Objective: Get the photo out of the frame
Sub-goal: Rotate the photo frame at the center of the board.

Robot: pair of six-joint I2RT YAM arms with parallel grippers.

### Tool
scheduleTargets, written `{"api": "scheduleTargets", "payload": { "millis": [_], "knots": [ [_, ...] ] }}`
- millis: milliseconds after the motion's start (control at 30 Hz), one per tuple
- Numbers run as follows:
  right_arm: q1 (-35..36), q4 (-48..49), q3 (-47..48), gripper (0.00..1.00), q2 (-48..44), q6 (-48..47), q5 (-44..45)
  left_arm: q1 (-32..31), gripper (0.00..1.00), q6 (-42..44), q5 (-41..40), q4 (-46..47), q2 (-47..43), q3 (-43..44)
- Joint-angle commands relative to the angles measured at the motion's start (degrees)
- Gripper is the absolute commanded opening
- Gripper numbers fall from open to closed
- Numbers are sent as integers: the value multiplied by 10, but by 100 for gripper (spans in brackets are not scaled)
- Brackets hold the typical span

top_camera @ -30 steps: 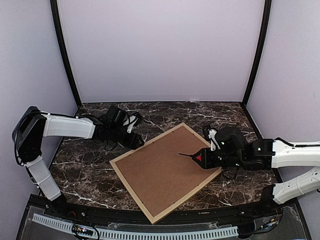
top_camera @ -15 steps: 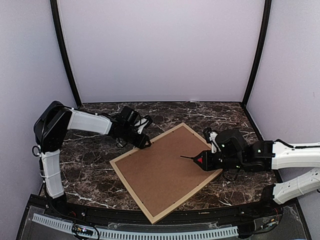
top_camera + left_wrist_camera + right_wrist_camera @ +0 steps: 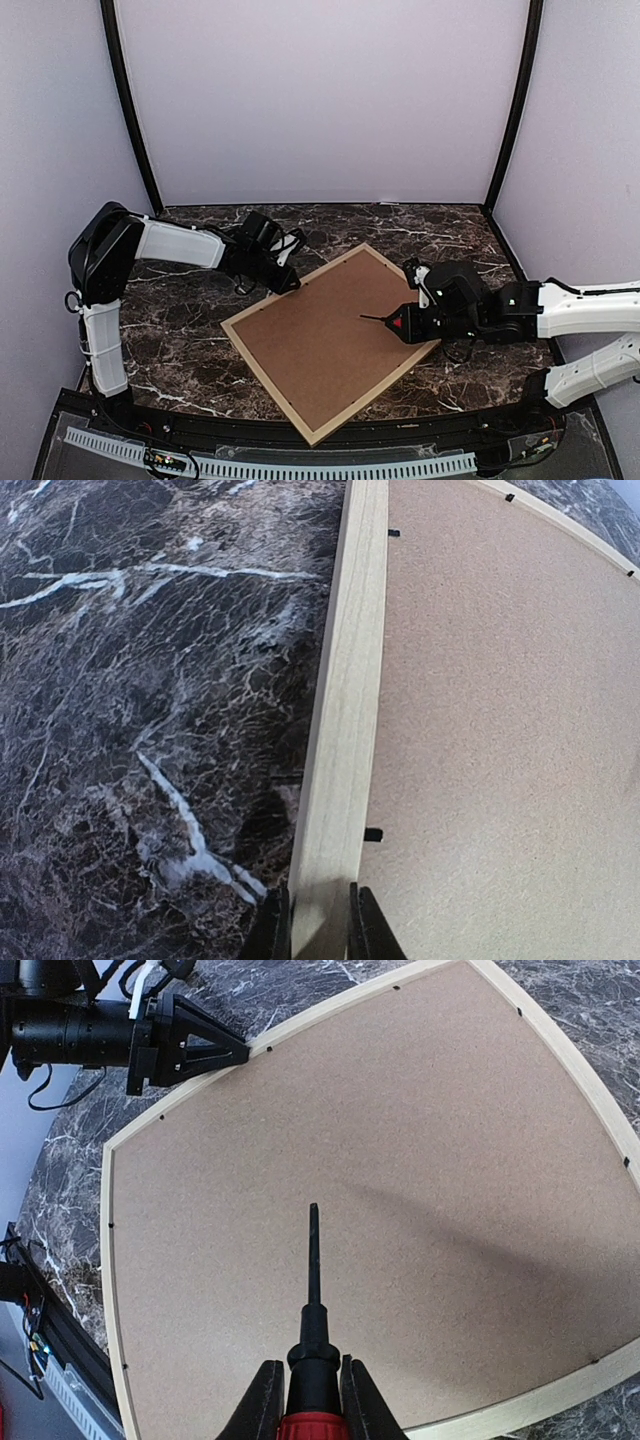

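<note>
frame [image 3: 340,710]: thin pale wood moulding, face down, brown backing board [image 3: 325,340] fills it
left gripper [image 3: 320,930]: pinching frame's far-left rail
right gripper [image 3: 312,1390]: clamped on red-handled screwdriver [image 3: 314,1360], above frame's middle

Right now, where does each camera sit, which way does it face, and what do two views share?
Top external: above and behind the robot, looking down at the table; left arm and right arm show.
Left wrist: looks along the frame edge; left claw pinches it.
Right wrist: looks across the backing board; right claw holds a screwdriver.
Shared: both wrist views show the left claw.
</note>
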Motion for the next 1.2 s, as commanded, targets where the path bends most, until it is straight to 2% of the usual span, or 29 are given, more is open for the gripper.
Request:
{"api": "scheduleTargets", "payload": {
  "millis": [0, 133, 300, 433, 633, 933, 1067, 1167],
  "knots": [
    [-2, 15, 22, 0, 9, -5, 13, 29, 8, -78, -143, -64, 14, -27],
    [-1, 15, 25, 0, 13, -7, 12, 39, 8, -123, -186, -73, -7, -63],
    [-1, 17, 30, 0, 20, -12, 11, 51, 9, -189, -191, -67, -61, -140],
    [-1, 23, 33, 0, 28, -14, 8, 51, 9, -251, -176, -52, -103, -204],
    [-2, 32, 33, 0, 35, -15, 1, 46, 11, -338, -111, 13, -162, -309],
    [-2, 39, 29, 0, 35, -14, -1, -24, 11, -459, -93, 50, -193, -380],
    [-2, 38, 27, 0, 34, -12, -3, -61, 12, -540, -95, 69, -193, -383],
    [-2, 34, 25, 0, 28, -10, -1, -82, 12, -565, -97, 81, -181, -372]
  ]
}}
